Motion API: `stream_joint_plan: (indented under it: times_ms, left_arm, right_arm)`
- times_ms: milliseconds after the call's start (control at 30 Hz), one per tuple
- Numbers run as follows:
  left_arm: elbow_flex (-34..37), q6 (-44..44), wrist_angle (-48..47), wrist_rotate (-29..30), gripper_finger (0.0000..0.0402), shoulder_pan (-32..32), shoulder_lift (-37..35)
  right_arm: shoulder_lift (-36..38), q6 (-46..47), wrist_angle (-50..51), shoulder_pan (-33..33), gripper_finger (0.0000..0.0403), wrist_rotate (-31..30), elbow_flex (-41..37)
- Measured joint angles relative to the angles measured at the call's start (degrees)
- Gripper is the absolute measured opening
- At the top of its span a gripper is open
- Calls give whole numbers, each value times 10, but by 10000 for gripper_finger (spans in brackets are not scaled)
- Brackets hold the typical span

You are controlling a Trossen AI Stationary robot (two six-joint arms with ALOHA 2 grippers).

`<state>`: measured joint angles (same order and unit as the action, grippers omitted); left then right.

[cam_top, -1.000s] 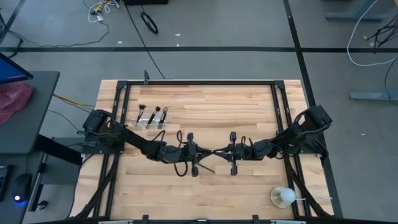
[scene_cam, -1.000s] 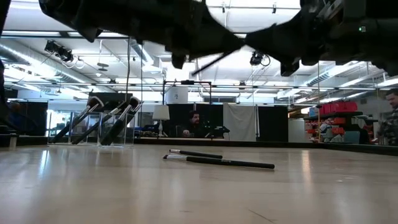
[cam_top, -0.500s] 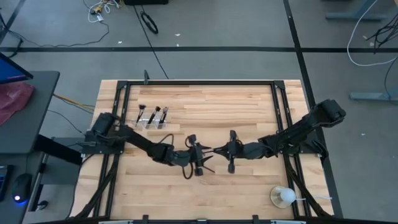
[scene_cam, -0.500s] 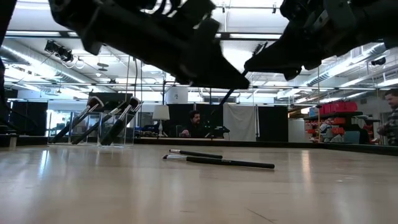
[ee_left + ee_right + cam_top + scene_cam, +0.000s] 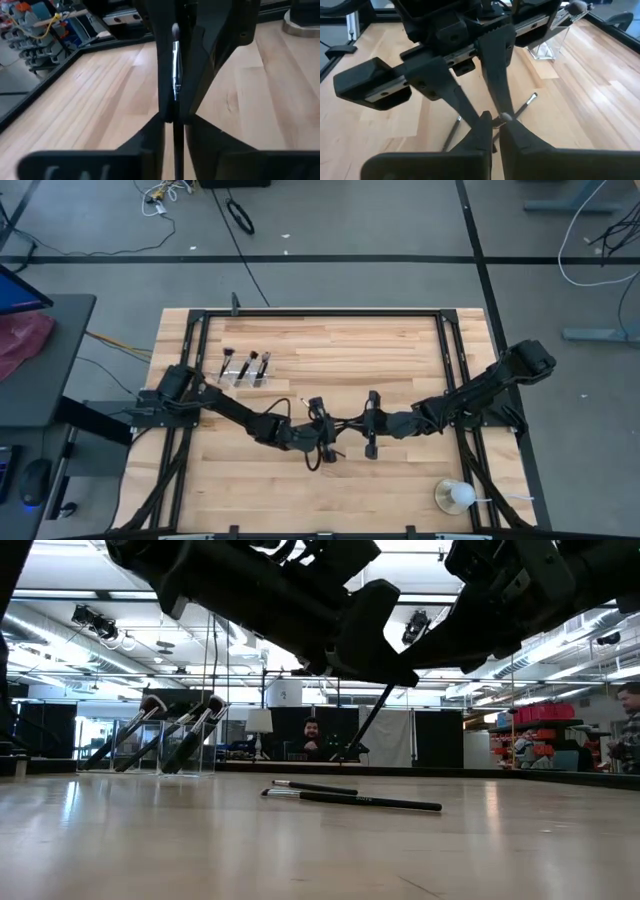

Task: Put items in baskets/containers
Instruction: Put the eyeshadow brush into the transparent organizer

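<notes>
1. The brush you are holding point(image 5: 175, 65) is up in the air, well apart from the clear brush holder point(image 5: 245, 373), out over the middle of the table.
2. It hangs on a slant. Its long side runs across the fingers of the left gripper point(image 5: 327, 436).
3. The left gripper is just closing on this brush.
4. The right gripper point(image 5: 495, 122) meets it nose to nose. Its fingers are pinched together, and it looks like they nip the brush's end too.
5. The holder sits on the left arm's side, so the left arm looks like the nearer one to carry the brush there.
6. Count the brushes: one in the grippers, two loose brushes point(image 5: 350, 800) lying on the wood below them, far from the holder, and three brushes point(image 5: 247, 363) leaning inside the holder.
7. There is one holder.
</notes>
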<state>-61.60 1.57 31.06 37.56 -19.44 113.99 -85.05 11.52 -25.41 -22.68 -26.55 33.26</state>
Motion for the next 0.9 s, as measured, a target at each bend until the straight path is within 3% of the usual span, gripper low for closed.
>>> stream_joint_plan:
  times_ms: [167, 467, 600, 700, 900]
  left_arm:
    - [1, -27, -13, -4, 19, 0, 0]
    - [1, -87, -113, 35, 20, 0, -8]
    - [2, -117, -193, 86, 20, 0, -37]
    - [46, -132, -207, 114, 20, 3, -81]
    - [213, -235, -206, 173, 20, 13, -238]
  right_arm:
    - [0, 0, 3, 0, 23, -1, 0]
    - [80, -39, 16, -15, 109, -2, -1]
    - [106, -45, 30, -28, 128, -1, -1]
    - [108, -44, 21, -35, 131, 0, -13]
    - [102, -7, -8, -37, 123, 0, -55]
